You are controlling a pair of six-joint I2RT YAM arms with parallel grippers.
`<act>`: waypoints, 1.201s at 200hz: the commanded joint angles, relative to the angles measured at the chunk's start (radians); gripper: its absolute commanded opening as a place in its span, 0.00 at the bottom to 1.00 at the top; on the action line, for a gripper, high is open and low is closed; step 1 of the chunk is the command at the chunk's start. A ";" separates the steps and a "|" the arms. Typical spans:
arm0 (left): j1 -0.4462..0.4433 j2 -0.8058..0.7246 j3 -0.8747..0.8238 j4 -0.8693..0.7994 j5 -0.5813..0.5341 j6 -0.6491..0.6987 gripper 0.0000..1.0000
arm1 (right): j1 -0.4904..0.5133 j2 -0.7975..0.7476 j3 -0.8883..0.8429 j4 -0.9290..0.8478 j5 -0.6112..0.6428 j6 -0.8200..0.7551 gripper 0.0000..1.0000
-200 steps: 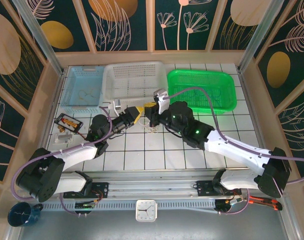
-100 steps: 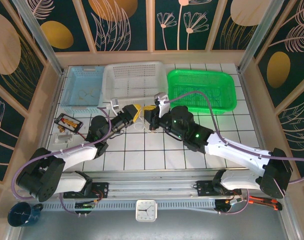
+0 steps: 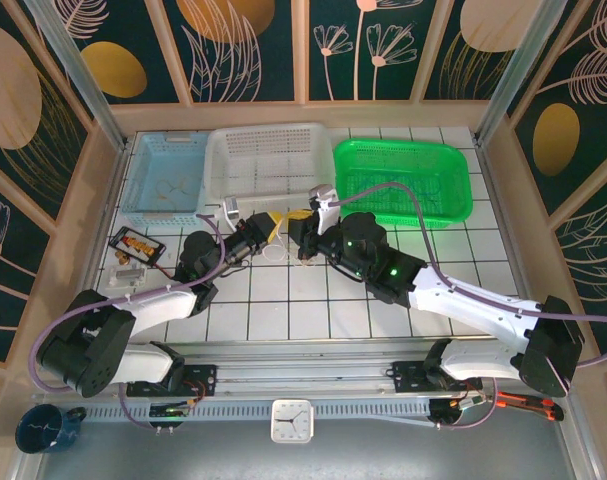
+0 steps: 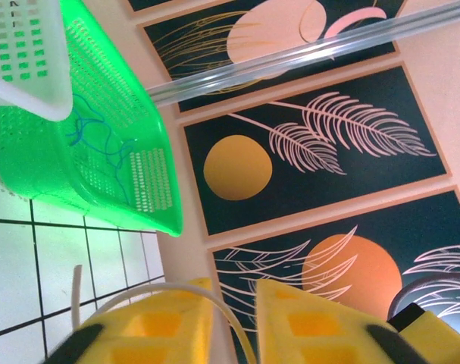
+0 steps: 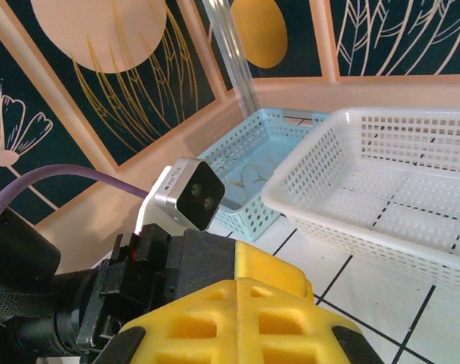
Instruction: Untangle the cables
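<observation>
At the near edge, a white clock (image 3: 291, 420) on the rail, and a dark blue mug (image 3: 43, 428) off at the near left corner. Farther in, over the middle of the white tiled table (image 3: 313, 310), two arms stretched in from left and right, meeting almost tip to tip.

On the left gripper (image 4: 235, 307), yellow fingers (image 4: 192, 303) set narrow, with only a slim gap between. One strand of the cables (image 4: 165, 286) arching over the left finger and dropping into that gap. Cannot tell whether pinched there or merely threaded through.

On the right gripper (image 5: 237, 311), fingers pressed flat together, jaws closed, just beside the left arm's wrist camera (image 5: 190, 193).

From above, faint pale loops of the cables on the tiles beneath the two tips, just near of the white basket (image 3: 268, 165).

To the left, by the table's left edge, a small black tray (image 3: 136, 245) with red and yellow pieces.

Along the far side, three baskets in a row: blue basket (image 3: 143, 185) at left with a curl of pale wire (image 5: 248, 176) inside, the white one in the middle, green basket (image 3: 403, 210) at right with thin blue wire (image 4: 97, 144) lying in it.
</observation>
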 commanded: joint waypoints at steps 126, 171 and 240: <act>0.000 -0.126 0.128 -0.078 -0.046 0.065 0.00 | -0.274 -0.154 -0.441 0.098 0.177 0.233 0.00; 0.020 -0.146 0.204 -0.118 -0.047 0.121 0.00 | -0.294 -0.121 -0.474 0.105 0.208 0.258 0.00; 0.066 -0.126 0.307 -0.193 -0.003 0.172 0.00 | -0.347 -0.140 -0.490 0.128 0.119 0.260 0.00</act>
